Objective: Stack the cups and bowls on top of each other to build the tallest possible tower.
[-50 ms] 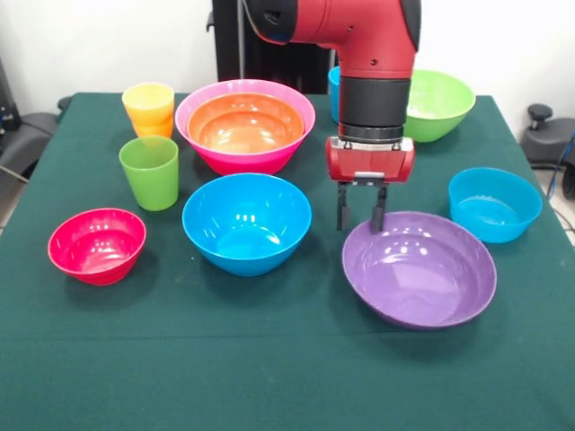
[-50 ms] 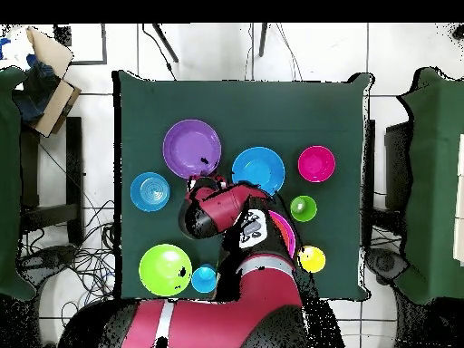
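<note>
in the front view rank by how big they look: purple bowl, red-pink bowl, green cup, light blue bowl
1. purple bowl, clearly the widest, though it also sits nearest the camera
2. red-pink bowl and light blue bowl, too alike to rank
3. green cup, the narrowest of the four

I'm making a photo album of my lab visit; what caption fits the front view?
Red robot arm's open gripper hovers at the far rim of the glossy purple plastic bowl, among scattered colourful bowls and cups.
</note>
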You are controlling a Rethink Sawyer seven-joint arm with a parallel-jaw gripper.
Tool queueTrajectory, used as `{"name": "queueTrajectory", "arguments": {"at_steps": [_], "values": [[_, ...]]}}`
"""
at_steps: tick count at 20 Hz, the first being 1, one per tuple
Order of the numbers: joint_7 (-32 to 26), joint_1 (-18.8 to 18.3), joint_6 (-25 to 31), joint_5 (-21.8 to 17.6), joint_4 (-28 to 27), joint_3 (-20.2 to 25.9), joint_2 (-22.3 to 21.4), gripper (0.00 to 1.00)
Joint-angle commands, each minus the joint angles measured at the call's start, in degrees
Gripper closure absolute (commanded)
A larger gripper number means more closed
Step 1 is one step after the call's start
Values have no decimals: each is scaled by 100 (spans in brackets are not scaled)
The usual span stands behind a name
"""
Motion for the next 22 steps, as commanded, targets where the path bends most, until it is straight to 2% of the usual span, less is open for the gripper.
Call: {"name": "queueTrajectory", "arguments": {"at_steps": [1,4,12,19,20,22], "values": [[-426,-194,418,-461,-282,750,303,100],[-330,-102,274,-462,-334,619,232,100],[-374,-103,442,-433,-276,661,135,100],[-479,-188,691,-388,-81,797,-124,100],[-518,-241,743,-390,-10,865,-199,100],[-692,-443,1094,-296,430,1119,-714,100]]}}
